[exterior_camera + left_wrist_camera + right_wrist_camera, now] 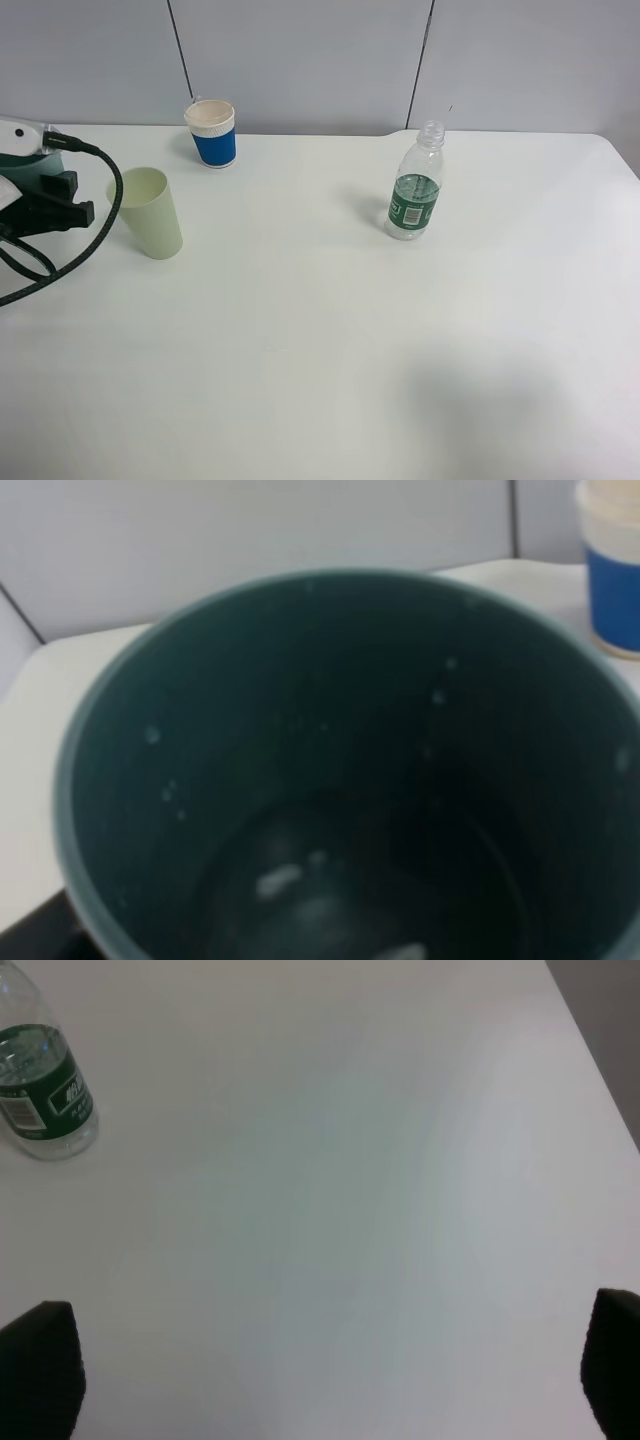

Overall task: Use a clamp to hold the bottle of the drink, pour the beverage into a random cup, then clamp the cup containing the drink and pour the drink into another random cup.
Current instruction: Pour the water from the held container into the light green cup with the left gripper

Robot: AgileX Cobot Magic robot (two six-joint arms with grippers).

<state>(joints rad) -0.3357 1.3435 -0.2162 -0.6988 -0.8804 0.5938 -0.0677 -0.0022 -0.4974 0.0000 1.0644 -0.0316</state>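
A clear plastic bottle [415, 185] with a green label stands upright and uncapped right of the table's middle; it also shows in the right wrist view [45, 1090]. A pale green cup [148, 213] stands upright at the left. A blue cup with a white rim [212, 132] stands at the back left. My left gripper [80, 213] is just left of the green cup, level with it. The left wrist view looks down into a different, dark green cup, with droplets on its inner wall, and the fingers are hidden. My right gripper [320, 1380] is open and empty over bare table, away from the bottle.
The white table [330, 340] meets a grey panelled wall at the back. The blue cup also shows at the edge of the left wrist view [612, 570]. The left arm's black cable [60, 265] loops over the table's left edge.
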